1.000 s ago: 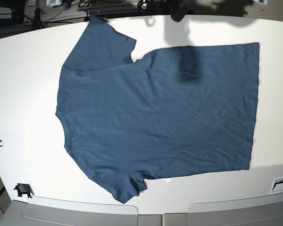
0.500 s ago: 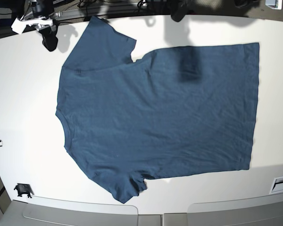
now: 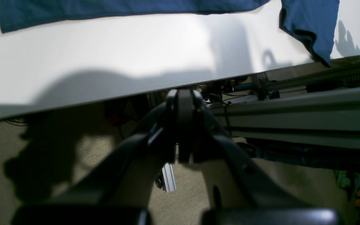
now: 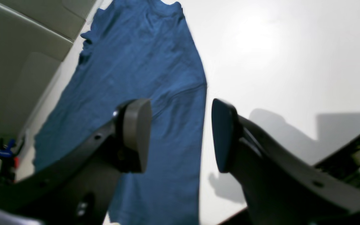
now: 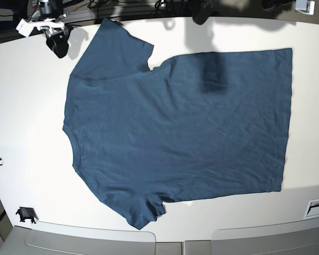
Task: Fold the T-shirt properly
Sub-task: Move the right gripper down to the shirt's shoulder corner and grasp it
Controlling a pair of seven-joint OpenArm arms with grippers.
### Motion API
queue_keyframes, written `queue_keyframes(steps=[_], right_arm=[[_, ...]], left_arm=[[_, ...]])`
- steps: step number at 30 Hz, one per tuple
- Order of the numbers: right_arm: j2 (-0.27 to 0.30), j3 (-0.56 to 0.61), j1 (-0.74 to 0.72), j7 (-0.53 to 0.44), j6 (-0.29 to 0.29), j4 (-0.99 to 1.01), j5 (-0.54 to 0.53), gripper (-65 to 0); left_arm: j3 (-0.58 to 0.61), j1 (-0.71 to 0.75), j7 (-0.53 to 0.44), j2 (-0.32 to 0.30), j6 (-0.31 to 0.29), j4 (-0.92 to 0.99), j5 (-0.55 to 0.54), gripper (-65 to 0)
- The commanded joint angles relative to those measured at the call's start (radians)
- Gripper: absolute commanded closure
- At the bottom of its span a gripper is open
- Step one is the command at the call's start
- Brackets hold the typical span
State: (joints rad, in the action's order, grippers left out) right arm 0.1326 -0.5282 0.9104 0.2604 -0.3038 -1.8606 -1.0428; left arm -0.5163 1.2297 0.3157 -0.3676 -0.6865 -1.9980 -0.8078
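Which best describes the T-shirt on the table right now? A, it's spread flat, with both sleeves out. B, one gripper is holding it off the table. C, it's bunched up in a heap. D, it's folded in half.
A: the T-shirt lies spread flat on the table, both sleeves out, with no fold and no gripper touching it.

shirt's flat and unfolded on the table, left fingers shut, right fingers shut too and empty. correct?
Not quite: the right gripper is open, not shut. The right wrist view shows its fingers standing apart with a clear gap and nothing between them. The rest holds: the T-shirt lies flat and unfolded on the table, and the left gripper is shut.
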Motion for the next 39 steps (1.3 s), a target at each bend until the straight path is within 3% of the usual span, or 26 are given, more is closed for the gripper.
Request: queue_keyframes(steps=[1,5,8,14,29,33,39], right_arm=[[-0.003,-0.008,-0.006,-0.019,-0.018,-0.015,-0.003,-30.0],[-0.018,-0.008,-0.084,0.01,-0.008,-0.014,0.059,-30.0],[-0.004,-0.008,-0.154,0.057,0.03,-0.004,0.105,-30.0],[0.034,-0.008,-0.275,0.082,0.032,0.108,0.146,-29.9],[0.033,-0.008,-0.468,0.141,0.03,0.404,0.127,-29.9],[0.027,-0.006,-0.496,0.216,-0.005,0.421,0.119,-29.9],[0.028,0.002,-0.496,0.223,-0.013,0.421,0.121,-29.7]], left_arm=[[-0.006,0.016,-0.016,0.002,-0.012,-0.012,-0.014,-0.8],[-0.006,0.016,-0.016,0.017,-0.012,-0.012,-0.014,-16.3],[-0.006,0.016,-0.016,0.021,-0.012,-0.012,-0.014,-21.2],[-0.006,0.016,-0.015,0.021,-0.012,-0.012,-0.013,-21.2],[-0.006,0.016,-0.016,0.021,-0.012,-0.012,-0.014,-21.2],[-0.006,0.015,-0.016,0.021,-0.012,-0.012,-0.014,-21.2],[-0.006,-0.004,-0.008,0.021,-0.012,-0.012,-0.014,-21.2]])
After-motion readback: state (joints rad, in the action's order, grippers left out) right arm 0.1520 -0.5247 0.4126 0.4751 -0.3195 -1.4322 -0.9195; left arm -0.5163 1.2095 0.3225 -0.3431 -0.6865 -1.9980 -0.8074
